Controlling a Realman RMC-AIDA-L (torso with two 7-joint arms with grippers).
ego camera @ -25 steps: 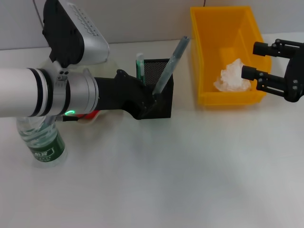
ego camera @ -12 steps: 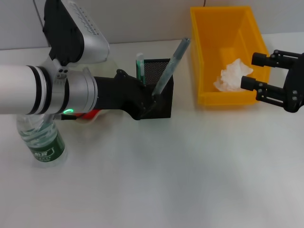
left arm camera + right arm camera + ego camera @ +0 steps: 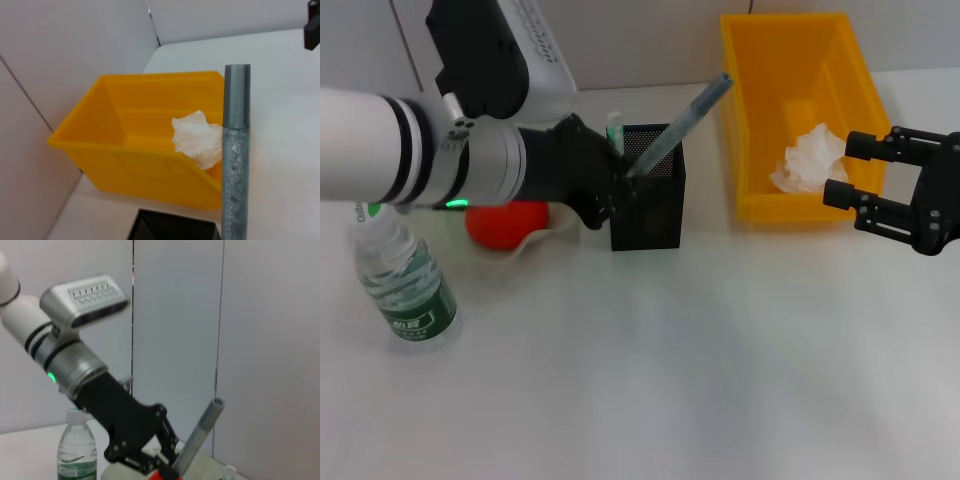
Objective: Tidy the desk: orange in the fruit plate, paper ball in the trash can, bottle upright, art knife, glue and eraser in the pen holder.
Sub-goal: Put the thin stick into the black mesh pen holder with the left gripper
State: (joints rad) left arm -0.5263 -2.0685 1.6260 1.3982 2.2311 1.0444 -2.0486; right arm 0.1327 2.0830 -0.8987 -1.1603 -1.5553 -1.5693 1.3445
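Observation:
My left gripper (image 3: 623,178) is at the black mesh pen holder (image 3: 650,215), shut on the lower end of a grey glittery glue tube (image 3: 682,122) that leans out toward the right; the same glue tube (image 3: 235,150) stands right of centre in the left wrist view. A green and white stick (image 3: 613,135), maybe the art knife, stands in the holder. The orange (image 3: 508,222) lies on the white fruit plate (image 3: 545,238). The bottle (image 3: 408,290) stands upright at the left. The paper ball (image 3: 810,160) lies in the yellow trash can (image 3: 750,120). My right gripper (image 3: 840,170) hangs open beside that can. The eraser is hidden.
The wall runs close behind the pen holder and the trash can. My left arm (image 3: 420,150) spans the table's left back, above the bottle and plate. The right wrist view shows that arm (image 3: 75,365) and the bottle (image 3: 77,452) from the side.
My left arm has shifted slightly, uncovering the orange and plate. The glue tube leans further over. My right gripper has drifted slightly nearer and lower.

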